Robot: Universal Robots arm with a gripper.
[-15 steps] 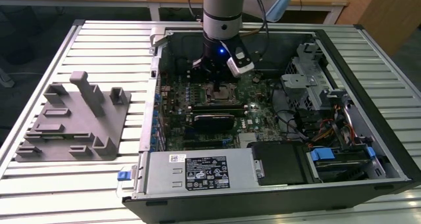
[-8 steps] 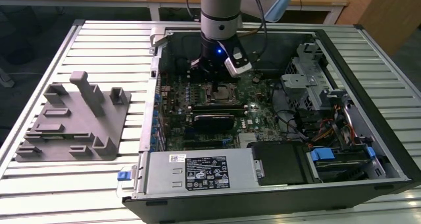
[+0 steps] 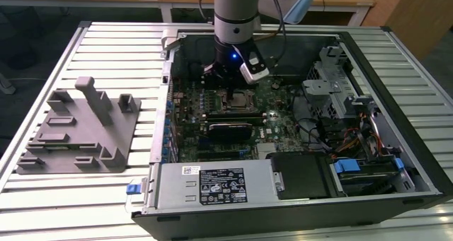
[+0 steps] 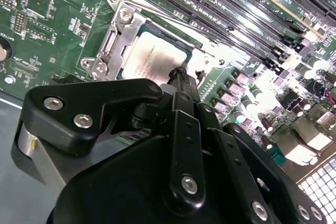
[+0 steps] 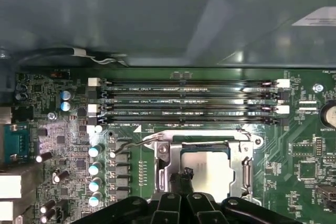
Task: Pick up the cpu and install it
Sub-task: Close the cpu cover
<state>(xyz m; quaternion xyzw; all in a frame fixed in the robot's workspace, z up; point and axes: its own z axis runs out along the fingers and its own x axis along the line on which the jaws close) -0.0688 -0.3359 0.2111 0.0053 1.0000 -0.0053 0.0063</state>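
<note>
Now, exterior view: your pincer sits low inside the open computer case, over the cpu in the board's socket. The case walls hem the arm, and the grey tray on the surface stands well apart.

Second wrist view: pincer drawn narrow, tips at the cpu edge, gripping nothing you can see. A tilted chip could likely bend socket contacts.

First wrist view: socket frame and memory slots crowd close, so sideways drift risks a snag.

A small square cpu with a pale silvery-grey top lies flat, face up, seated in its socket on the green motherboard. The socket's metal frame borders its sides.
</note>
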